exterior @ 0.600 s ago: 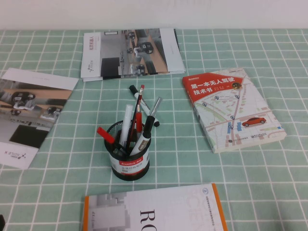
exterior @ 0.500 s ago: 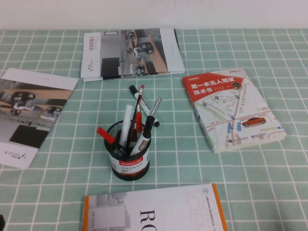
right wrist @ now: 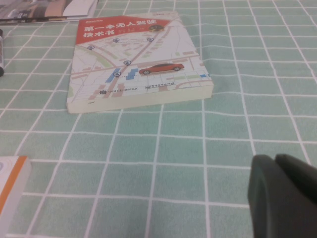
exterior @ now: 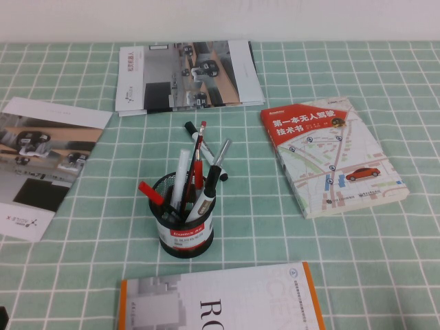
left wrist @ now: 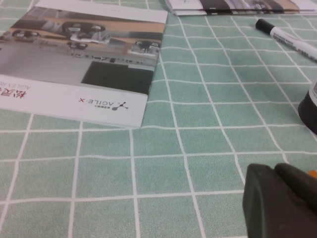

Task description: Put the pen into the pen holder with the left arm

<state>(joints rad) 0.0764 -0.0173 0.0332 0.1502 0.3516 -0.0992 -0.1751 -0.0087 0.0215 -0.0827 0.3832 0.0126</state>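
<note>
Black wire-mesh pen holder point(exterior: 181, 223), white-barrelled pen point(exterior: 205, 148) lying behind, left end effector point(left wrist: 277, 201) and right end effector point(right wrist: 282, 191) closed.

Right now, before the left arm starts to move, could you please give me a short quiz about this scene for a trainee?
1. True or false: the pen already stands inside the pen holder.
2. What lies on the robot's right of the pen holder? A) a red-covered book B) a mug C) scissors
3. Where are the left gripper and the right gripper?

Key
1. False: it lies on the cloth behind the holder.
2. A.
3. Both are low over the checked cloth, the left well to the left of the pen holder, the right near the book.
</note>
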